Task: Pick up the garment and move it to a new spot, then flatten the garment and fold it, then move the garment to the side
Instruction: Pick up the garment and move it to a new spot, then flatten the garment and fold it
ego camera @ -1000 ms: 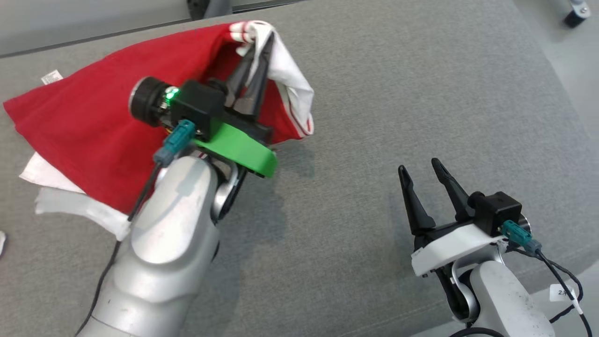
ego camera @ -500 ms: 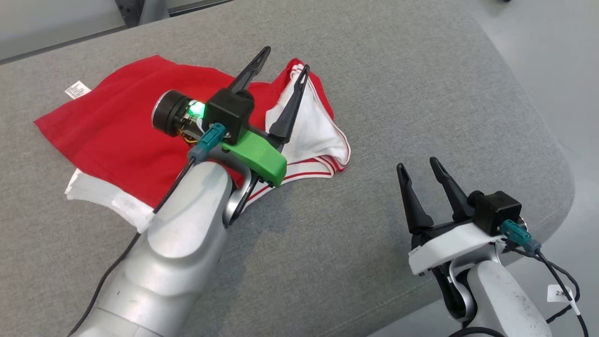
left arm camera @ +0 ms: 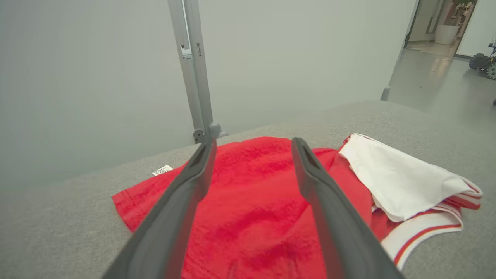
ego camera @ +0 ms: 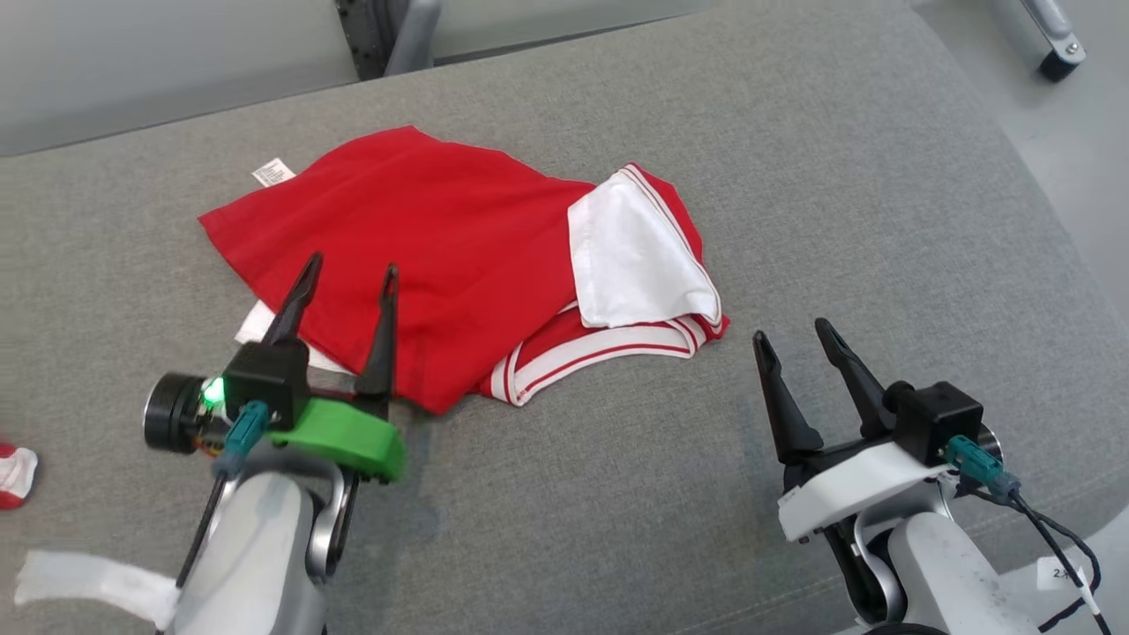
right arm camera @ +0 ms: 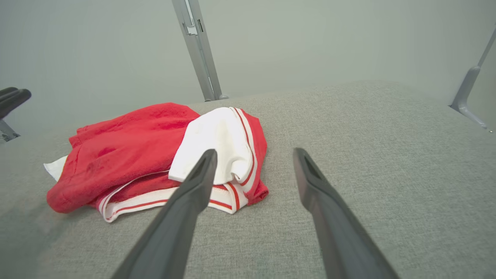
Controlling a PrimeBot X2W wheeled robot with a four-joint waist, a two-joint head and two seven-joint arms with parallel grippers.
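At the left edge of the grey fabric-covered tabletop [ego camera: 794,176] a small red-and-white scrap [ego camera: 13,472] is seen, too cut off to be identified. Further right, the left gripper [ego camera: 351,265] is held with its two dark fingers [ego camera: 382,326] spread wide and empty, the tips over the near left edge of the red garment with white striped trim [ego camera: 441,238]; whether they touch it cannot be told. The garment is laid left of centre, toward the far edge, loosely bunched, with a white label [ego camera: 272,172] at its far left corner and a white inner layer [ego camera: 631,256] turned over on its right side. Toward the near right corner the right gripper [ego camera: 790,331] is held clear of the cloth, its fingers [ego camera: 778,388] likewise wide and empty. Flattening appears to be the step in hand. It would be best served if opposite edges were pinched low, one by each gripper, and drawn apart so that the white flap is opened without the lower layers being dragged.
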